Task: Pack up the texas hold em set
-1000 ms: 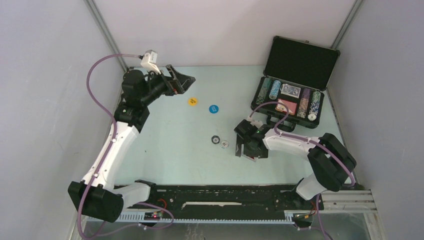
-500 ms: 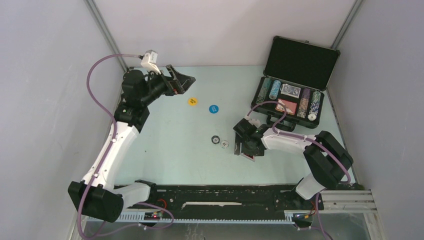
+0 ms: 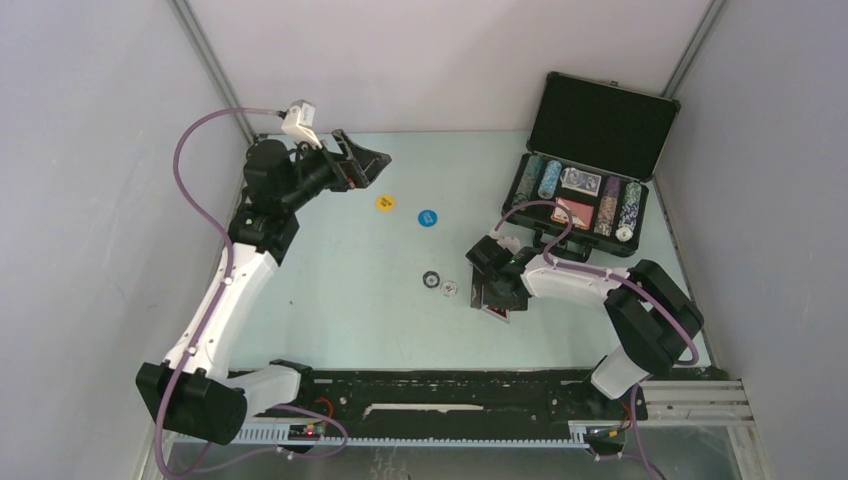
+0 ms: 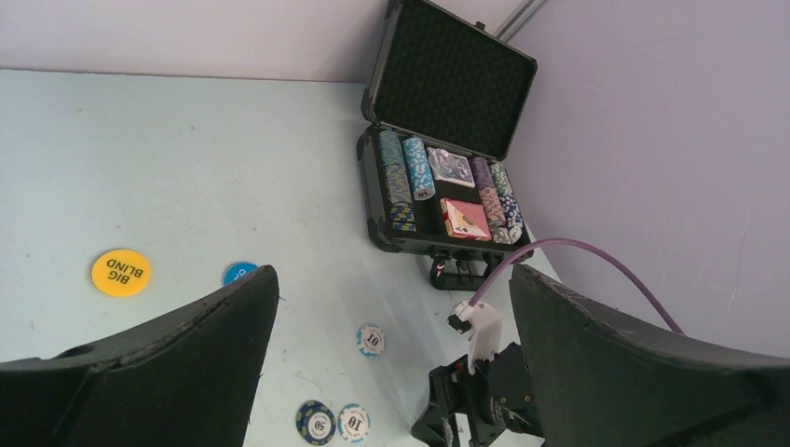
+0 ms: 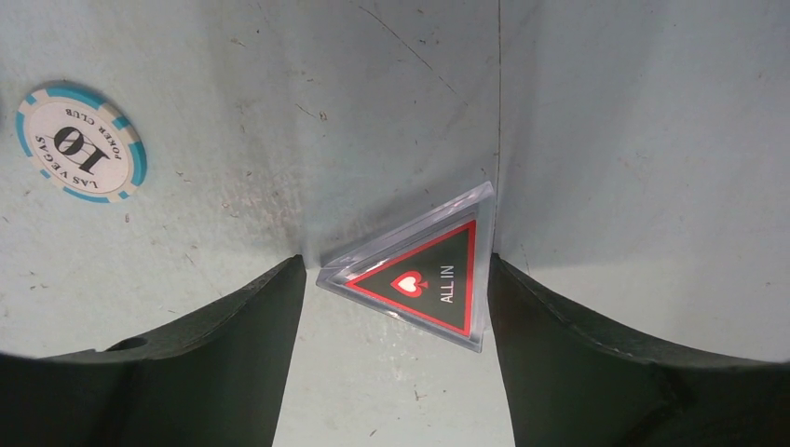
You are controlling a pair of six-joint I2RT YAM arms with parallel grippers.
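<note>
- Right gripper point(image 3: 494, 297) is down at the table point(image 3: 340, 320), in front of the open briefcase point(image 3: 598, 124), with its jaws straddling the "All In" triangular token point(image 5: 424, 279).
- Token lies flat on the table. One straight edge sits against the right finger point(image 5: 596, 372), and the opposite corner points at the left finger point(image 5: 186, 372) with a sliver of gap. I'd call the jaws open, not clamped yet.
- Handling guess: thin, rigid clear plastic, very light and slick. It won't deform, so the hold depends entirely on friction.
- An edge-versus-corner pinch looks poor, since the token could pivot or squirt out sideways. No two edges are parallel, so the corner should be centred on the pad. Fingertips need to stay hard down on the table to catch such a low edge.
- Left gripper point(image 3: 360, 165) hovers at the far left, jaws wide apart and holding nothing.
- Case holds rows of striped chips point(image 4: 396, 182) and two card decks point(image 4: 464, 217).
- Still loose on the table are the yellow Big Blind disc point(image 3: 386, 203), the blue disc point(image 3: 427, 217), the 50 chip point(image 3: 431, 279) and the 10 chip point(image 5: 82, 142) just beside the token.
- Packing looks early, with several items still out and the lid up.
</note>
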